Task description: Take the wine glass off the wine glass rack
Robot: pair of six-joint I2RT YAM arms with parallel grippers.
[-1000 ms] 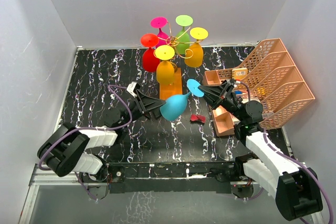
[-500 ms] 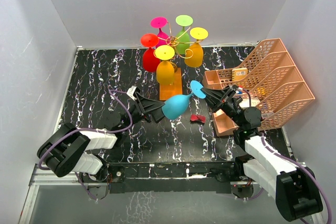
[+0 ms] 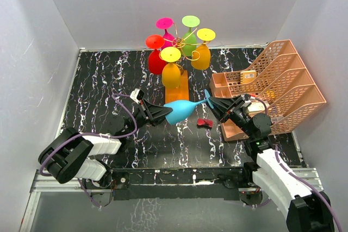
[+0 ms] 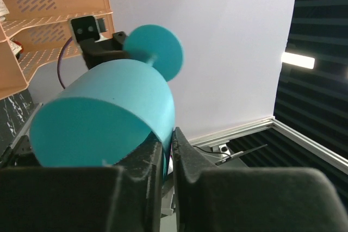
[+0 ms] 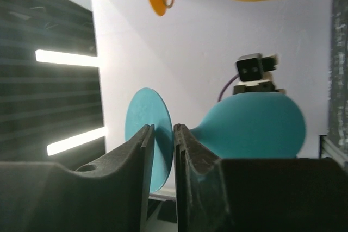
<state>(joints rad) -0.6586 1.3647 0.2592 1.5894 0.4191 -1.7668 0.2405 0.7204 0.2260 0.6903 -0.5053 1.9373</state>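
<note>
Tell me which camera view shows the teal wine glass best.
Top external: it shows the whole teal wine glass lying sideways between the left gripper at its bowl and the right gripper at its foot. Left wrist shows mostly the bowl; right wrist, the foot and part of the bowl.

From above, the wine glass (image 3: pixel 182 110) has its rim partly covered by the left gripper (image 3: pixel 162 113), and its foot is a mere sliver against the right gripper (image 3: pixel 211 103). Hanging glasses (image 3: pixel 171 71) cover most of the wine glass rack (image 3: pixel 182 88). A small red thing (image 3: pixel 204 123), between the worktop's middle and right edge, is too small to identify
</note>
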